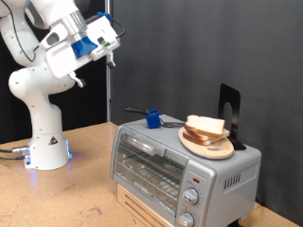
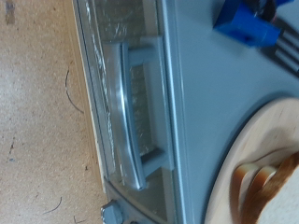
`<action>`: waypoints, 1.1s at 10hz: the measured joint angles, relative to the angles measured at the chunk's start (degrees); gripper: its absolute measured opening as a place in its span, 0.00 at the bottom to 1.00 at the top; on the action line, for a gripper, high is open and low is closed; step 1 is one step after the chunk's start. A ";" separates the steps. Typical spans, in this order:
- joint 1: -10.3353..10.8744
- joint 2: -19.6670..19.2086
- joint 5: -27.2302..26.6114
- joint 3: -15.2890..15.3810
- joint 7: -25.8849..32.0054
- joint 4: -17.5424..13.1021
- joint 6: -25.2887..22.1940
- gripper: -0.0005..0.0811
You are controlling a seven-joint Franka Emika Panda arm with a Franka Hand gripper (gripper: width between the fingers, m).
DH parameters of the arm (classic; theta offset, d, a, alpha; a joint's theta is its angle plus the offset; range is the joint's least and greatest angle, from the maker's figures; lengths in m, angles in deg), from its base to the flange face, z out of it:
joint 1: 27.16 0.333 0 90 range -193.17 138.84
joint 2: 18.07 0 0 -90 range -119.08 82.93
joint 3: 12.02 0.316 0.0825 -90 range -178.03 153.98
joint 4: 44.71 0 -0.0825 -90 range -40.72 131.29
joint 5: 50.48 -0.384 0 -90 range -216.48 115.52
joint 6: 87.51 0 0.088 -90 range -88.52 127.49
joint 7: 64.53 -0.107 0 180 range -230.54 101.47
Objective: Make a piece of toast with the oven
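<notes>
One oven (image 1: 175,170), door closed, two knobs; tool (image 1: 111,49) raised above

One oven (image 1: 180,163) with two round knobs (image 1: 189,197) and one red light (image 1: 193,178). One wooden plate (image 1: 222,148) bearing one stack of bread slices (image 1: 205,128); their number cannot be told. One black spatula with a blue grip block. One black stand (image 1: 231,112). One gripper (image 1: 112,54).
</notes>
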 joint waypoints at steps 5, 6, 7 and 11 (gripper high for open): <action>2.72 -7.06 -1.77 -2.24 5.74 -0.07 3.93 1.00; 2.93 -7.96 -2.13 -2.41 6.41 -0.02 4.78 1.00; 3.05 -8.90 -2.63 -2.56 6.62 -0.01 6.04 1.00; 3.18 -11.09 -4.78 -2.83 6.24 -0.39 8.17 1.00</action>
